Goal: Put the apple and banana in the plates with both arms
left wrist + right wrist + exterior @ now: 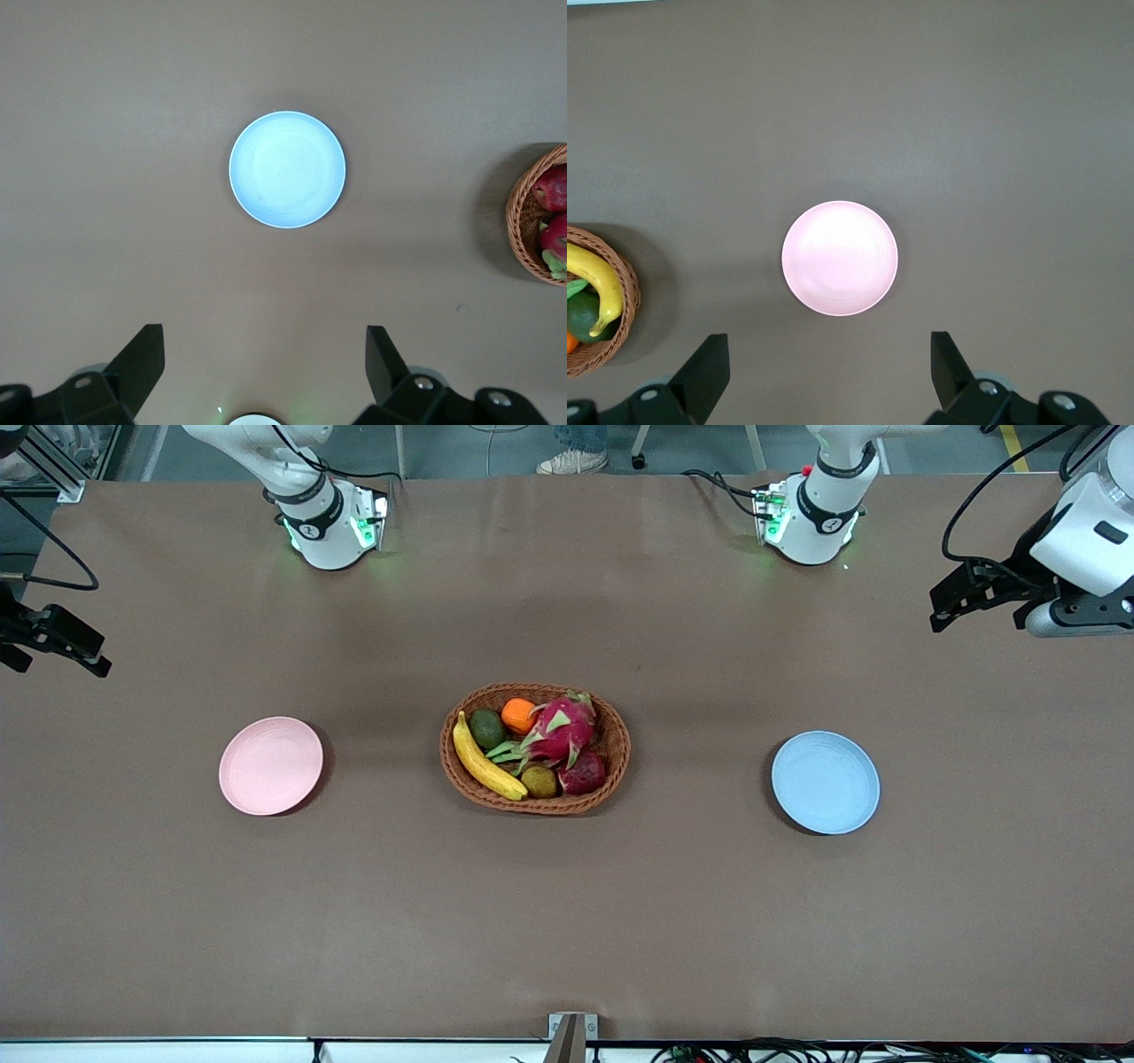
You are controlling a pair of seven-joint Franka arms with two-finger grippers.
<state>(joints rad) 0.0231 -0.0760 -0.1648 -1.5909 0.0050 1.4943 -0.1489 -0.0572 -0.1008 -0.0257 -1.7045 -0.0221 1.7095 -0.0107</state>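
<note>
The small dark red apple [583, 772] lies in the brown oval wicker basket [611, 766] at the middle of the table, at the basket's edge nearest the front camera and toward the left arm's end, touching the larger pink dragon fruit with green scales [558, 731]. The long curved yellow banana [483, 762] lies along the basket's rim toward the right arm's end, beside a dark green avocado [486, 728], a small orange fruit [518, 715] and a brownish round fruit, perhaps a kiwi [539, 781]. The round pale pink plate [270, 765] sits bare toward the right arm's end, the round light blue plate [825, 782] toward the left arm's end, both well apart from the basket. The right gripper [831, 376] hangs high over the table near the pink plate, jaws spread wide and holding nothing. The left gripper [266, 367] hangs likewise near the blue plate, jaws wide apart and bare. Both arms wait at the table's ends.
</note>
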